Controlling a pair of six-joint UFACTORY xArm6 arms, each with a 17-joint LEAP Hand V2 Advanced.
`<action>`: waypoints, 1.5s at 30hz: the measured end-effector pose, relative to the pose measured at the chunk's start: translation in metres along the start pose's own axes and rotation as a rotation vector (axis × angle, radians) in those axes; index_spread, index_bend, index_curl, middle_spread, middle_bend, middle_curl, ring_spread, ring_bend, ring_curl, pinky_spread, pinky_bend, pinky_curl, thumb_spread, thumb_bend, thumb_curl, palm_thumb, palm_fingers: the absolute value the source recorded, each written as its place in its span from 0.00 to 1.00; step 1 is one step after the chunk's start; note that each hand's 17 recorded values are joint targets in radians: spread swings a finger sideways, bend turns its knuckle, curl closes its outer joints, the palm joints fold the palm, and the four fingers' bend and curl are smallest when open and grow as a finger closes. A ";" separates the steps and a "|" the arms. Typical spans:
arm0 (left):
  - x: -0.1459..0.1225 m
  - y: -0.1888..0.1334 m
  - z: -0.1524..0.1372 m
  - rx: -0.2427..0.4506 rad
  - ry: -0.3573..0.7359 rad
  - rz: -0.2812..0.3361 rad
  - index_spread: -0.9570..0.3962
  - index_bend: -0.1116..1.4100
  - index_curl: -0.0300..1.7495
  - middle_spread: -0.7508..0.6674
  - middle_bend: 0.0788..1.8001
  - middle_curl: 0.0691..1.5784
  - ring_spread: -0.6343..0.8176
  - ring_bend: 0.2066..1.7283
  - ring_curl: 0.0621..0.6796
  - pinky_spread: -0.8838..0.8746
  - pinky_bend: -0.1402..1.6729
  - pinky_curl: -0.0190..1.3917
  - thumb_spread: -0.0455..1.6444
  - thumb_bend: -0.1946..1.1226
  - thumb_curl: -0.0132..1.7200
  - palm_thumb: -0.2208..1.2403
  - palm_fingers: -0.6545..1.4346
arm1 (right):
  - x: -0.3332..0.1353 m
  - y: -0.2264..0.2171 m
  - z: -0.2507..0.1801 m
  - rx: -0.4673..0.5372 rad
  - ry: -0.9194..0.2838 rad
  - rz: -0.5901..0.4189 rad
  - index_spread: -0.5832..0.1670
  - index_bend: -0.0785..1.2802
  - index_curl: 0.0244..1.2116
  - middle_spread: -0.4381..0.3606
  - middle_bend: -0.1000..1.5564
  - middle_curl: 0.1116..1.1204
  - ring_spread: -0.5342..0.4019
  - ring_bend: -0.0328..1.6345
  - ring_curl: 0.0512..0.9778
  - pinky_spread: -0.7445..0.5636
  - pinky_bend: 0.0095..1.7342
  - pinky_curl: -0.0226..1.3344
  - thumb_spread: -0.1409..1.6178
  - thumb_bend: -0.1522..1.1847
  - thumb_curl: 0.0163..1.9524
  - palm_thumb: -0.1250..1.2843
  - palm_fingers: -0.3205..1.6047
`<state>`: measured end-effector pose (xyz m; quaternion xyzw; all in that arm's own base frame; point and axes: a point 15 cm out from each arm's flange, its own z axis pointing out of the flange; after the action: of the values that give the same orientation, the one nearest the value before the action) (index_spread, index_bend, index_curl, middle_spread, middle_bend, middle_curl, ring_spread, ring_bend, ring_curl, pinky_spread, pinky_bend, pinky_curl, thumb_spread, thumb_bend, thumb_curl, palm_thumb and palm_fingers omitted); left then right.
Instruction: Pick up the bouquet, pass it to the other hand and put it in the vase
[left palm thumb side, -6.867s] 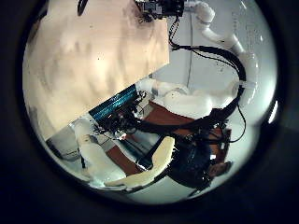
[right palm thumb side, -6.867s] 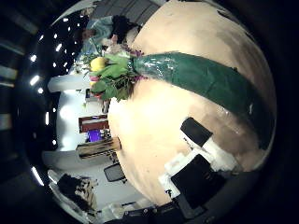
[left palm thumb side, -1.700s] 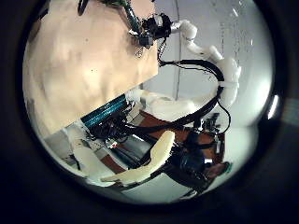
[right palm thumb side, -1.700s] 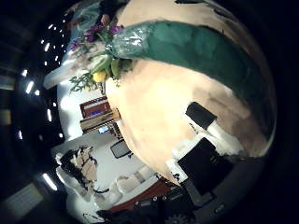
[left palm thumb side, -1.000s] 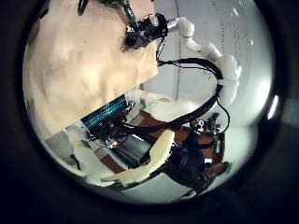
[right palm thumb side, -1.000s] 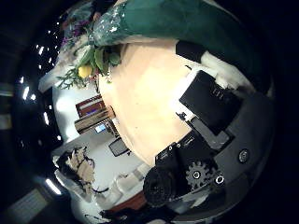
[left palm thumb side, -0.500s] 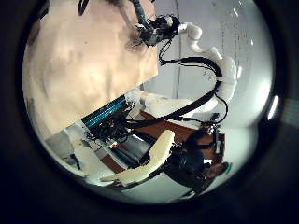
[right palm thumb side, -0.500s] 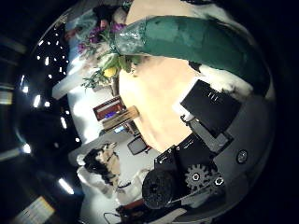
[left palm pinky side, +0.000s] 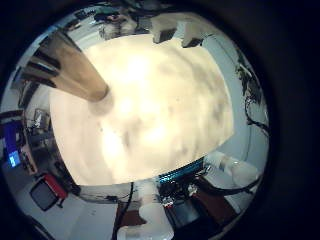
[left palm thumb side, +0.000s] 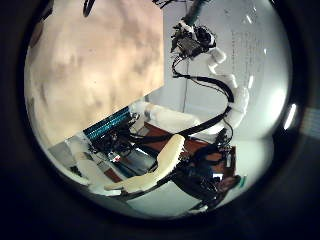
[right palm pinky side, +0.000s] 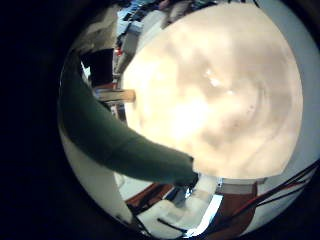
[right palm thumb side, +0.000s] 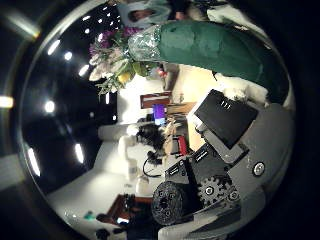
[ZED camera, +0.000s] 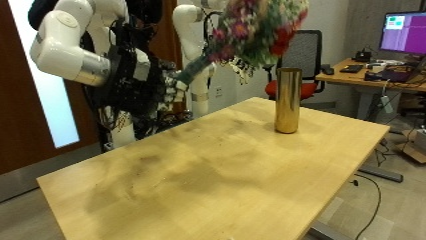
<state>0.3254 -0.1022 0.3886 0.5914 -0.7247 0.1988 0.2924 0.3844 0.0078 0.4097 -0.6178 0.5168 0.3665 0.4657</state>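
My right hand (ZED camera: 144, 88) is shut on the green-wrapped stem of the bouquet (ZED camera: 253, 30) and holds it in the air, tilted, with the pink and yellow flowers away from the vase. The tall brass-coloured vase (ZED camera: 286, 100) stands upright on the wooden table (ZED camera: 200, 170) near its far corner. The right thumb side palm view shows the green wrap (right palm thumb side: 210, 45) close against the palm and the flowers (right palm thumb side: 115, 55) beyond it. My left hand (left palm thumb side: 150, 175) is over the table with relaxed fingers and holds nothing. Its little finger side palm view shows the vase (left palm pinky side: 75, 70) below.
An office chair (ZED camera: 309, 55) stands behind the vase. Beyond the table's far edge a desk carries a monitor (ZED camera: 400, 35). A dark door lies behind the arms.
My right hand has risen from the table with the bouquet in it. In the left thumb side palm view the other arm and bouquet climb away from the tabletop.
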 end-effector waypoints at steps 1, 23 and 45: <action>0.003 -0.002 -0.003 0.019 0.027 0.003 0.84 0.19 0.20 0.77 0.09 0.18 0.80 0.15 0.24 0.80 0.18 0.21 0.55 0.12 0.18 0.29 0.41 | -0.004 0.001 0.005 0.001 -0.024 -0.011 0.48 0.87 0.69 0.39 0.86 0.62 0.38 0.88 0.60 0.41 0.68 0.67 0.24 0.11 0.47 0.97 0.76; 0.082 -0.022 -0.021 0.154 0.514 0.173 0.88 0.18 0.19 0.78 0.09 0.18 0.77 0.20 0.25 0.78 0.19 0.22 0.50 0.12 0.19 0.28 0.40 | -0.049 0.041 0.138 -0.210 -0.136 -0.211 0.49 0.88 0.70 0.39 0.87 0.61 0.38 0.89 0.60 0.40 0.63 0.77 0.19 0.10 0.48 0.95 0.76; 0.089 -0.025 -0.029 0.035 0.660 0.072 0.81 0.13 0.10 0.37 0.47 0.35 0.30 0.49 0.37 0.44 0.37 0.27 0.52 0.15 0.21 0.47 0.71 | -0.041 0.047 0.188 -0.304 -0.115 -0.238 0.49 0.88 0.70 0.39 0.87 0.62 0.38 0.88 0.61 0.39 0.60 0.84 0.18 0.10 0.48 0.94 0.75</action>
<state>0.3434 -0.1552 0.4673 0.4739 -0.6078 0.4024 0.4941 0.3358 0.1982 0.3826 -0.7158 0.3514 0.4173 0.4360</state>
